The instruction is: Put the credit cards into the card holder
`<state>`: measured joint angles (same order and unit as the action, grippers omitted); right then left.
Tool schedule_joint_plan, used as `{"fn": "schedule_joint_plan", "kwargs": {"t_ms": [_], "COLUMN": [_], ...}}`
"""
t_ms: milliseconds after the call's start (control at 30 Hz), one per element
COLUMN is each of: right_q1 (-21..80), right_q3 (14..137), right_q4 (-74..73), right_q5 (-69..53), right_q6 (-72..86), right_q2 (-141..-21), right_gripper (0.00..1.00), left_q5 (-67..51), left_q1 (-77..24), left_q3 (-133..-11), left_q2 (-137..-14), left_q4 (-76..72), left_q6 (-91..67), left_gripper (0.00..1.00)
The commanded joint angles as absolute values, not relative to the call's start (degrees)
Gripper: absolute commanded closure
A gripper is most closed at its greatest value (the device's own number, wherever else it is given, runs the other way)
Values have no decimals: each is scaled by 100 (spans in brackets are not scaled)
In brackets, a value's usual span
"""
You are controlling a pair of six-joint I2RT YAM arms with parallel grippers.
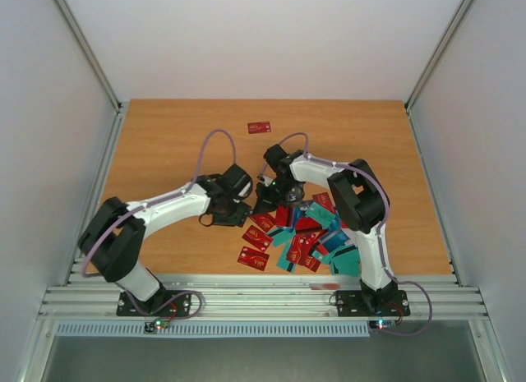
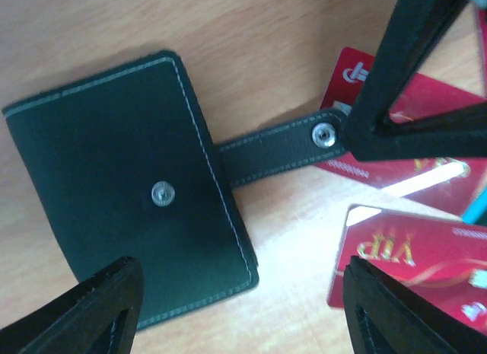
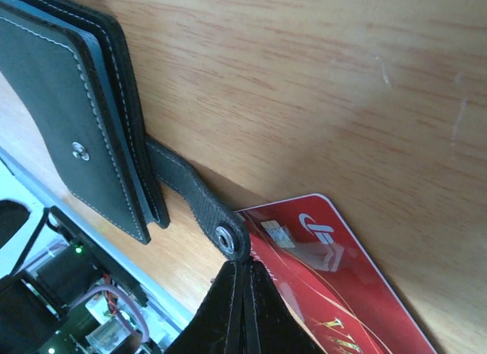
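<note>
Plainly, the left gripper (image 2: 242, 269) stands open. Its two fingers (image 2: 103, 312) sit wide apart in the lower corners of the left wrist view, straddling the lower edge of the card holder (image 2: 129, 179) without closing on it. The right gripper (image 3: 242, 272) is closed, its tips pressed together at the bottom centre of its own view. They appear to pinch the very end of the strap (image 3: 190, 198), just past the snap stud (image 3: 224, 234), and the strap looks raised a little off the table (image 1: 164, 144).

There is one holder. It lies folded flat with its snap undone, filling the left half of the left wrist view. I judge it light and soft, floppy at the strap, so the body wants pinning while the strap draws the flap.

The credit cards (image 1: 308, 234) look thin, stiff and slick, and they lie flat on the wood. An overhanging edge seems the best place to take one. They overlap in a heap at centre right of the top view, too tangled to count exactly but well over ten. One lone red card (image 1: 259, 127) lies apart, upper middle.
</note>
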<state>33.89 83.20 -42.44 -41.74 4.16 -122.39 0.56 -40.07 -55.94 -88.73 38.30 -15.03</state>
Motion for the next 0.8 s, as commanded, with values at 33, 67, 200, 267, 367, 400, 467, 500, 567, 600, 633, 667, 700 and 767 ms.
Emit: {"fn": "schedule_joint_plan", "kwargs": {"t_ms": [33, 67, 200, 267, 367, 400, 467, 500, 567, 600, 633, 667, 700, 767], "right_q1": [3262, 3252, 3228, 3216, 3206, 3207, 3208, 3205, 3195, 3189, 3190, 3184, 3182, 3181], "right_q3": [8310, 8307, 8293, 8297, 8327, 8336, 8349, 8356, 8358, 8346, 8349, 8350, 8350, 8353], "right_q4": [-4236, -4251, -4304, -4308, -4329, -4337, -4357, -4378, -4426, -4449, -4462, -4477, -4488, -4512], "right_q5": [-4474, -4480, -4508, -4513, -4547, -4552, -4561, -4554, -4528, -4527, -4526, -4526, -4531, -4535], "right_q6": [314, 296, 247, 233, 244, 246, 233, 218, 175, 157, 140, 134, 120, 93], "right_q2": [-12302, -12304, -12325, -12324, -12358, -12371, -12383, -12384, -12384, -12384, -12390, -12392, -12391, -12393], "right_gripper": [99, 99, 99, 99, 99, 99, 99, 99, 99, 99, 99, 99, 99, 99], "left_q5": [1552, 1693, 2092, 2237, 2143, 2066, 1967, 1962, 1943, 1942, 1954, 1971, 1993, 2083], "left_q1": [-4391, -4423, -4465, -4469, -4485, -4483, -4511, -4528, -4529, -4527, -4526, -4526, -4532, -4527], "left_q3": [-6125, -6146, -6188, -6210, -6175, -6147, -6119, -6121, -6163, -6178, -6194, -6210, -6226, -6276], "left_q2": [-9634, -9708, -9868, -9961, -10080, -10100, -10133, -10164, -10230, -10245, -10260, -10258, -10255, -10252], "left_q4": [4114, 4147, 4273, 4325, 4238, 4179, 4048, 4023, 4016, 4003, 4003, 4009, 4012, 4050], "left_q6": [-1325, -1376, -1538, -1602, -1604, -1614, -1630, -1647, -1707, -1721, -1737, -1739, -1740, -1755], "left_gripper": [27, 27, 27, 27, 27, 26, 25, 24, 22, 22, 19, 18, 17, 17]}}
